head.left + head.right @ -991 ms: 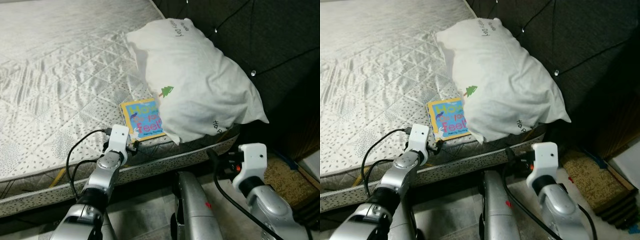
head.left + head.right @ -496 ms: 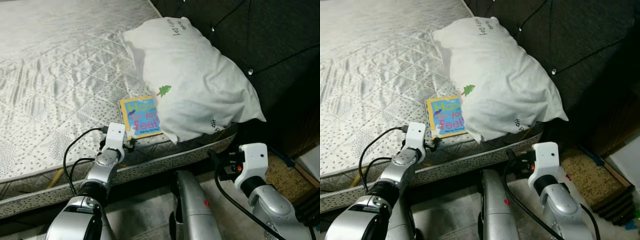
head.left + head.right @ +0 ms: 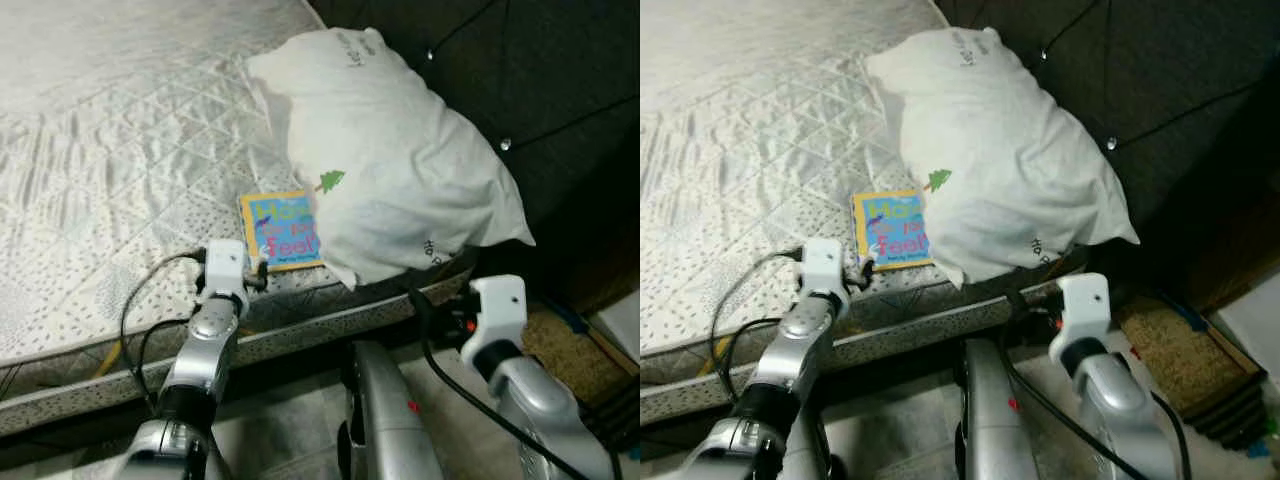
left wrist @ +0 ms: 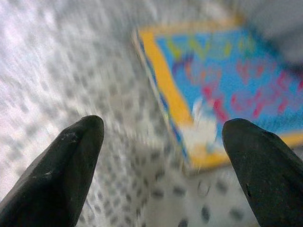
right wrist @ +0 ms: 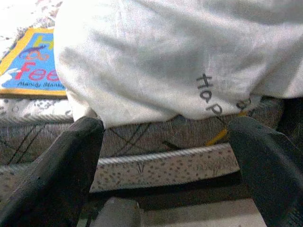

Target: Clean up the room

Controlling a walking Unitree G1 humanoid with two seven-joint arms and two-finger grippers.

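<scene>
the left hand (image 4: pixel 161 156), fingers spread and empty, hovers just short of the flat blue-and-yellow picture book (image 3: pixel 283 231) on the quilted grey mattress (image 3: pixel 110 150), though the big white pillow (image 3: pixel 390 170) beyond covers its far edge, while the right hand (image 5: pixel 165 156) waits open just off the mattress edge.

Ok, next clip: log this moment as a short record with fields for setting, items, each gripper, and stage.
setting: mattress with grey quilted cover, dark tufted headboard behind
items: white pillow leaning on the headboard, lying over part of a blue and yellow picture book near the mattress edge
left gripper: jaws open, just short of the book's corner
right gripper: jaws open, just off the mattress edge, facing the pillow
stage: book not yet grasped
</scene>
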